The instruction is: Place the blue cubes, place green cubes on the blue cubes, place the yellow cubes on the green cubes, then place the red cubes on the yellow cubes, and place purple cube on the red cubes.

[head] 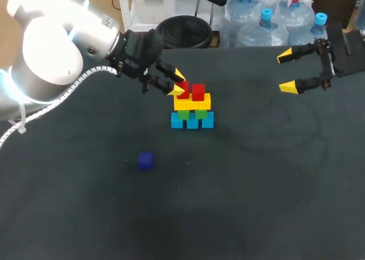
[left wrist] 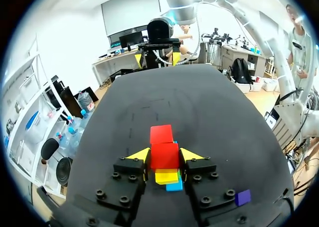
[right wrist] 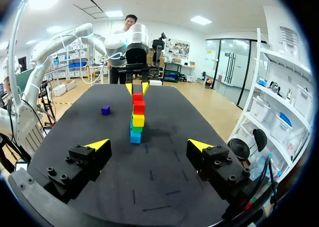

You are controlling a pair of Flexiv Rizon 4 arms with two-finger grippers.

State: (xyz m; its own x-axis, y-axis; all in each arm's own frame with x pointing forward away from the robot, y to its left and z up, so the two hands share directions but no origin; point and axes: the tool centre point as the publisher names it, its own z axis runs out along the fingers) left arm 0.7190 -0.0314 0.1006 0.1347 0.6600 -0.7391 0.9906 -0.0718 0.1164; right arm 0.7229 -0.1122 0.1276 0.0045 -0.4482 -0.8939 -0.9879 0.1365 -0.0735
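Observation:
A stack stands mid-table: blue cubes (head: 192, 121) at the bottom, green cubes (head: 191, 114) on them, then a yellow layer (head: 192, 102). One red cube (head: 198, 92) rests on the yellow. My left gripper (head: 178, 84) is shut on a second red cube (left wrist: 164, 156), which is beside the first red cube (left wrist: 161, 134) on top of the yellow layer (left wrist: 166, 176). The purple cube (head: 145, 161) lies alone on the table in front of the stack, to its left. My right gripper (head: 287, 72) hangs open and empty at the far right, well away from the stack (right wrist: 137, 118).
The dark table (head: 256, 186) carries nothing besides the stack and the purple cube (right wrist: 105, 109). My left arm (head: 63, 49) comes in over the table's back-left corner.

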